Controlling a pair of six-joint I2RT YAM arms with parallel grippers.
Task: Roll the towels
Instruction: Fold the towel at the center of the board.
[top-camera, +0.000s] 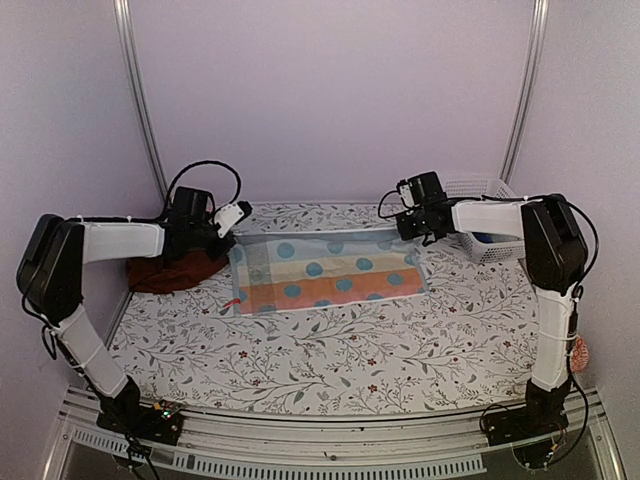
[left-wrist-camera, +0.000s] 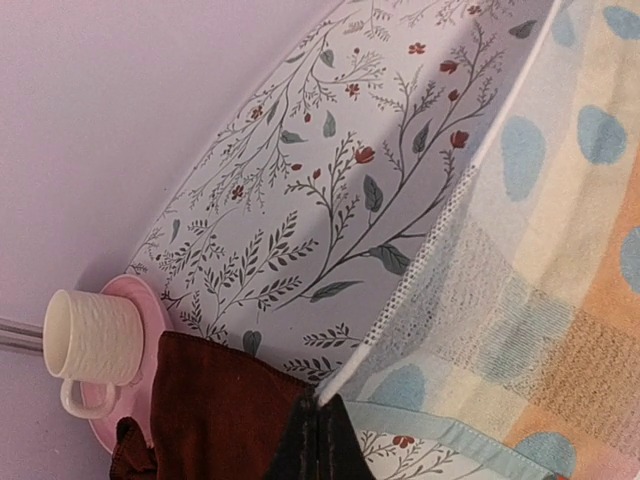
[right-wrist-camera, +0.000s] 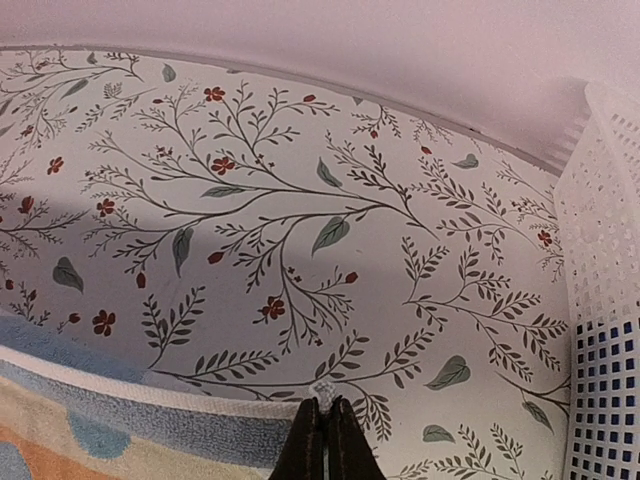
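Observation:
The light-blue towel (top-camera: 325, 272), with teal dots and cream and orange bands, lies spread across the middle of the table. My left gripper (top-camera: 234, 244) is shut on its far left corner, and in the left wrist view the closed fingertips (left-wrist-camera: 320, 408) pinch the white hem of this towel (left-wrist-camera: 560, 250). My right gripper (top-camera: 418, 238) is shut on the far right corner, where a nub of the towel (right-wrist-camera: 120, 430) pokes out above the closed gripper (right-wrist-camera: 326, 408). The far edge runs taut between both grippers. The dark maroon towel (top-camera: 165, 275) lies bunched under my left arm (left-wrist-camera: 215, 410).
A white cup (left-wrist-camera: 95, 340) rests on a pink saucer (left-wrist-camera: 150, 300) by the left wall, behind the maroon towel. A white mesh basket (top-camera: 480, 225) stands at the back right, close beside my right wrist (right-wrist-camera: 600, 300). The floral table covering (top-camera: 330, 360) spreads toward the near edge.

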